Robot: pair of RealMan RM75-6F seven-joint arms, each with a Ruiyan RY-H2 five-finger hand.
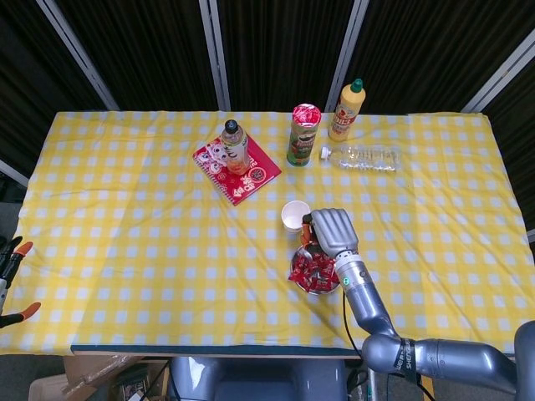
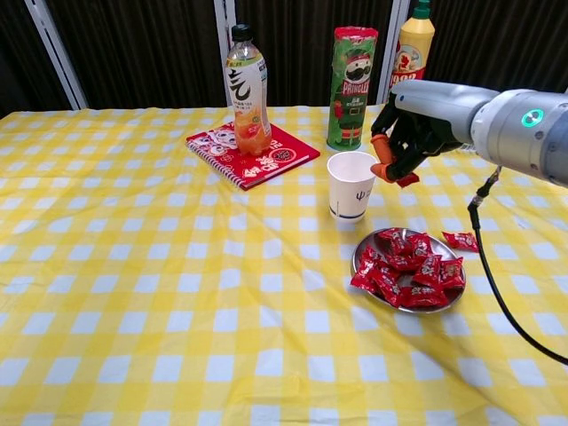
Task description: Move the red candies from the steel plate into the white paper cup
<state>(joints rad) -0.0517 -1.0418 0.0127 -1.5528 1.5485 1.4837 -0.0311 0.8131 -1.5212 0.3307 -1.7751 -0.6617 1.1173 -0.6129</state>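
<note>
Candies (image 2: 404,271) in red wrappers lie piled on the steel plate (image 2: 453,297), closest to the robot on the yellow checked cloth (image 2: 133,266). One loose candy (image 2: 460,240) lies on the cloth just beside the plate's right edge. In the head view the arm covers part of the plate (image 1: 298,282).

A little farther back stands the white paper cup (image 2: 351,185), upright. Its inside cannot be seen well. The right hand (image 2: 410,124) hangs in the air just beside the cup's rim, on its right side. Its fingers are curled in around a red candy (image 2: 406,179), and only a small bit of the wrapper pokes out below them. How much it holds is hard to tell.

The left hand shows only at the far left edge of the head view.

Farther back lies a red notebook (image 2: 266,158) with an orange drink bottle (image 2: 248,93) standing on it. At the far side stand a green chip can (image 2: 352,89) and a yellow bottle (image 2: 415,46), partly hidden behind the hand. A clear bottle (image 1: 364,156) lies on its side there; the chest view hides it.
</note>
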